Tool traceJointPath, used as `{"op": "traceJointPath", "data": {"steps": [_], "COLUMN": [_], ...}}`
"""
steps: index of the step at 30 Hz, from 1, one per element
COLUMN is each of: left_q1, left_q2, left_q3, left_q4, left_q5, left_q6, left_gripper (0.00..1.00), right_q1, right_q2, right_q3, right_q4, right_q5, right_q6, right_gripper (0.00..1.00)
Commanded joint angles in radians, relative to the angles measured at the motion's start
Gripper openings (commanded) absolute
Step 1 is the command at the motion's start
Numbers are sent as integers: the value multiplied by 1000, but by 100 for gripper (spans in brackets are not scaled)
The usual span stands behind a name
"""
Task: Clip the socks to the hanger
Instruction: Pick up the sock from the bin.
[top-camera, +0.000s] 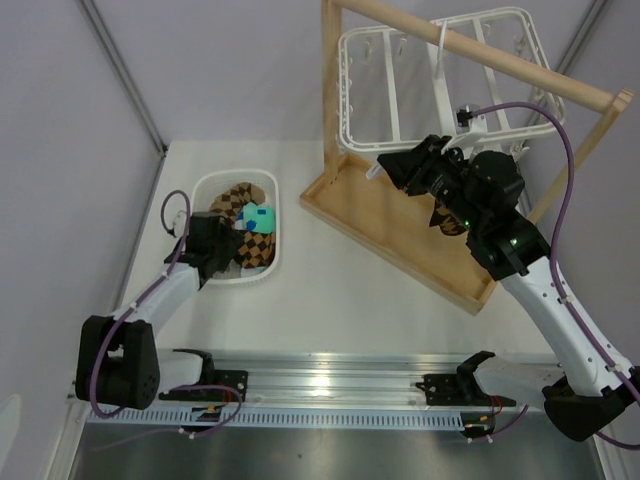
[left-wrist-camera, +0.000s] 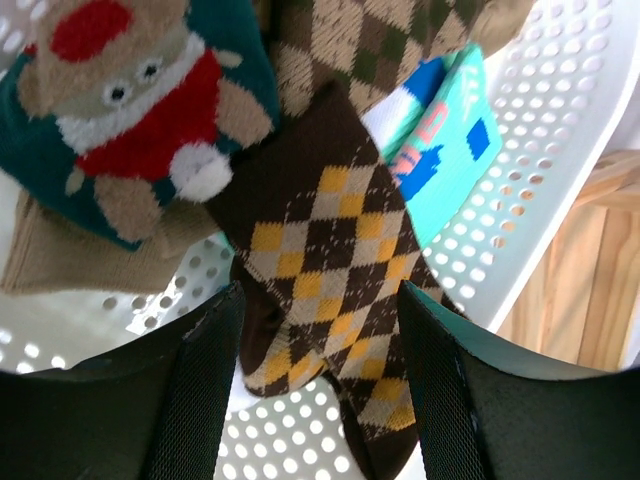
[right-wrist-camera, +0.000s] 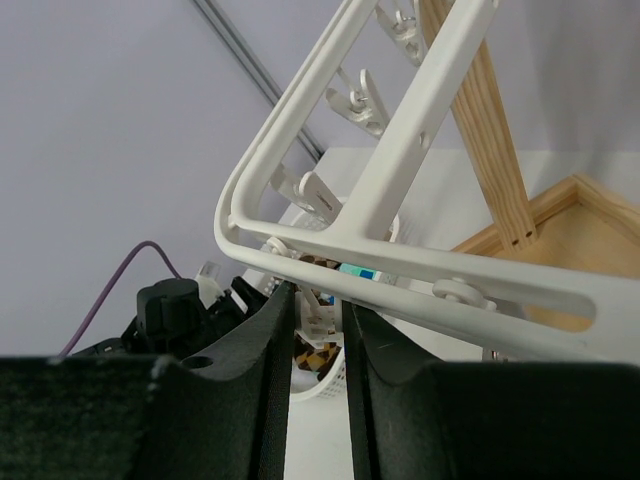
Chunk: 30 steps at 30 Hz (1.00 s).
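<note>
- White tabletop: my left claw gapes astride an argyle sock; closing deep may pinch the basket too.
- Right claw at hanger: grip unclear.

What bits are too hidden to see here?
Top view: tips of the left claw, hidden under its own wrist at the basket.
Right wrist view: whether the right claw grips anything; the hanger covers it.
Left wrist view: the argyle sock's lower end, cut by the bottom edge.
</note>
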Motion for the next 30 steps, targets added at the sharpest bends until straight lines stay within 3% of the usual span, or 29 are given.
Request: {"op": "traceJointPath", "data": {"steps": [1, 12, 30], "left_q1": [22, 42, 45], "left_q2": [19, 83, 63], "left_q3": [4, 31, 81], "left_q4": [66, 83, 149], "left_q5": [-6, -7, 54], "left_q6": [-19, -19, 39], "left_gripper": [66, 67, 56], "right_q1": [-20, -34, -43], "right_q2": [-13, -7, -5], "right_q3": [-3, -8, -8], "right_q4": [64, 66, 69], "right_q5": [18, 16, 7], "right_q6": [6, 9, 17], "right_gripper": [0, 0, 0]}}
